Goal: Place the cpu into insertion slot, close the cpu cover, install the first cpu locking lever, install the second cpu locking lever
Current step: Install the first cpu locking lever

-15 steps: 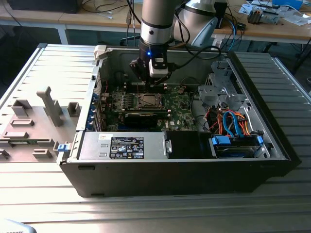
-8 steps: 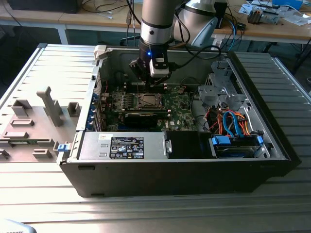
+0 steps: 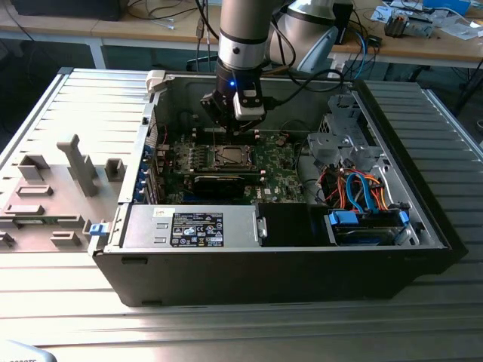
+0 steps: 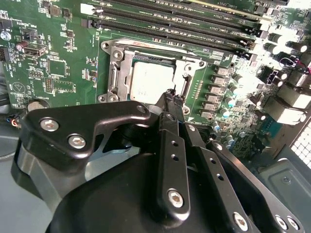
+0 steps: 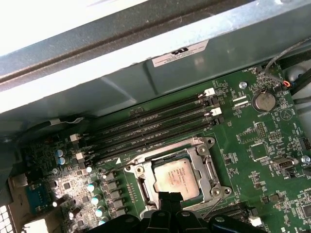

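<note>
Black gripper (image 4: 170,97), fingers pinched together and empty, poised above seated silver-topped square cpu (image 5: 176,177), apparently to work the socket hardware.

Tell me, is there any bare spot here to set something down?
Yes: the ribbed metal table in front of the computer case, and the strip along the exterior view's right. Inside, the motherboard, cables and gripper crowd everything.

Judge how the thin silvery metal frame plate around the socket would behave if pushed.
The thin silvery metal frame plate looks stiff, probably pivoting rather than sliding. Lying flat around the pale silver square chip, it seems unlikely to tip, though its thinness suggests it could bend.
</note>
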Robot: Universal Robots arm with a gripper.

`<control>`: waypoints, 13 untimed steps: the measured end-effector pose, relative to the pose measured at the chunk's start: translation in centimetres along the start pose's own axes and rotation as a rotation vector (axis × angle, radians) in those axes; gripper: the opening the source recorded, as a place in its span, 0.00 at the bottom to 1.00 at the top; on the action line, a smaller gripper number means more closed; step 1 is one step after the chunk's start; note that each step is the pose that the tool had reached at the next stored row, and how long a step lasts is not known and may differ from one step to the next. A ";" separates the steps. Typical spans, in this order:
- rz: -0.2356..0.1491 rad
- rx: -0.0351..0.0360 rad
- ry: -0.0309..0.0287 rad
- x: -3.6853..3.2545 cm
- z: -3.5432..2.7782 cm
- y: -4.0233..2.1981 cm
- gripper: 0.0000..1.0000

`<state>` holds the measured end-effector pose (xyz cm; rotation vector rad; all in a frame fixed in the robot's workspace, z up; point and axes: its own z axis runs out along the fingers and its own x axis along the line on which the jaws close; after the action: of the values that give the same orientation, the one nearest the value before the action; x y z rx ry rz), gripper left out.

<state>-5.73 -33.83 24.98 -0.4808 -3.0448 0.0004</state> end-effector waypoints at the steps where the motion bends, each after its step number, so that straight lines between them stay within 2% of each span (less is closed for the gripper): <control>1: -0.004 0.0001 0.0000 0.00 0.00 0.00 0.11; 13: -0.046 0.0026 -0.0004 0.00 0.00 0.00 0.11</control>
<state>-5.73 -33.83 24.98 -0.4102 -3.0551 0.0025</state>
